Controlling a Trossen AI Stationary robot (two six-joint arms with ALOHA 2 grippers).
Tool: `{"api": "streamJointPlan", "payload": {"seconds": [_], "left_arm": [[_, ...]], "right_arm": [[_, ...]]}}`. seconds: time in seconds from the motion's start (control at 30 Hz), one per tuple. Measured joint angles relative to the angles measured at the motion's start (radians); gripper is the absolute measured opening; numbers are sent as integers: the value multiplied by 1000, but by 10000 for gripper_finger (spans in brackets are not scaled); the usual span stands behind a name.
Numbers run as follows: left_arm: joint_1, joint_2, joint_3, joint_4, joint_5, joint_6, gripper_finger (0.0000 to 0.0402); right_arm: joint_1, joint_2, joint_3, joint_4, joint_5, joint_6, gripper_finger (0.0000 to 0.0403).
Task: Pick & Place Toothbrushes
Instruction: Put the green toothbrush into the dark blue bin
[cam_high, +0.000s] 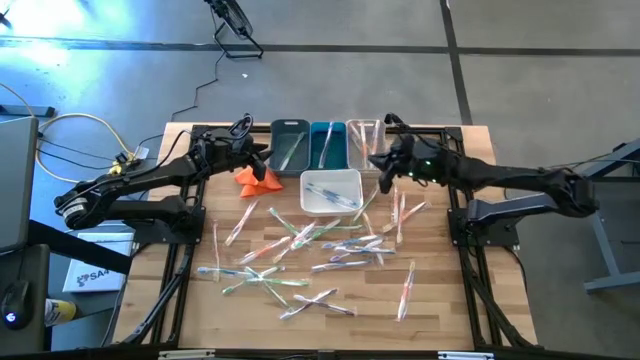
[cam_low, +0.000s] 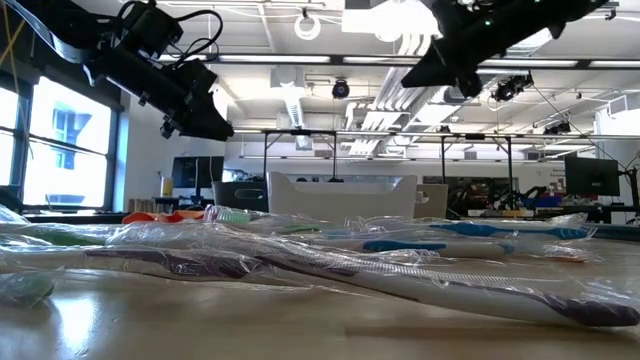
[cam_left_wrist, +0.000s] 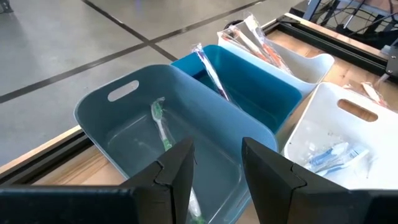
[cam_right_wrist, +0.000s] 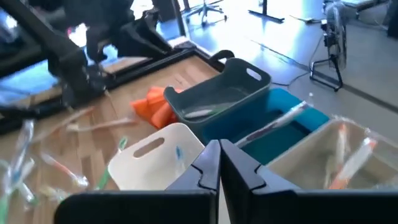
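Wooden worktop, wrapped toothbrushes scattered across its middle, bins along its far edge.

Left gripper hovers over the grey bin with fingers apart and empty; one green toothbrush lies inside. An orange cloth sits beside it. Next come the blue bin, the white bin and the clear bin. Right gripper hangs pressed together, empty, above the clear bin.

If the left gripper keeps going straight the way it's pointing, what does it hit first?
Probably the grey-blue bin: the left gripper, jaws apart, points into it, toward the green toothbrush inside. Depth is unclear.
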Motion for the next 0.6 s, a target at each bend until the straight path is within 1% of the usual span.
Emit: {"api": "streamJointPlan", "payload": {"seconds": [0.13, 0.23, 0.47, 0.6], "left_arm": [[0, 0, 0, 0, 0, 0, 133], [0, 0, 0, 0, 0, 0, 133], [0, 0, 0, 0, 0, 0, 133], [0, 0, 0, 0, 0, 0, 133]], "right_arm": [[0, -71, -48, 4, 2, 76, 2], [0, -103, -70, 4, -17, 87, 2], [0, -110, -74, -3, -97, 87, 2], [0, -109, -74, -4, -97, 87, 2]]}}
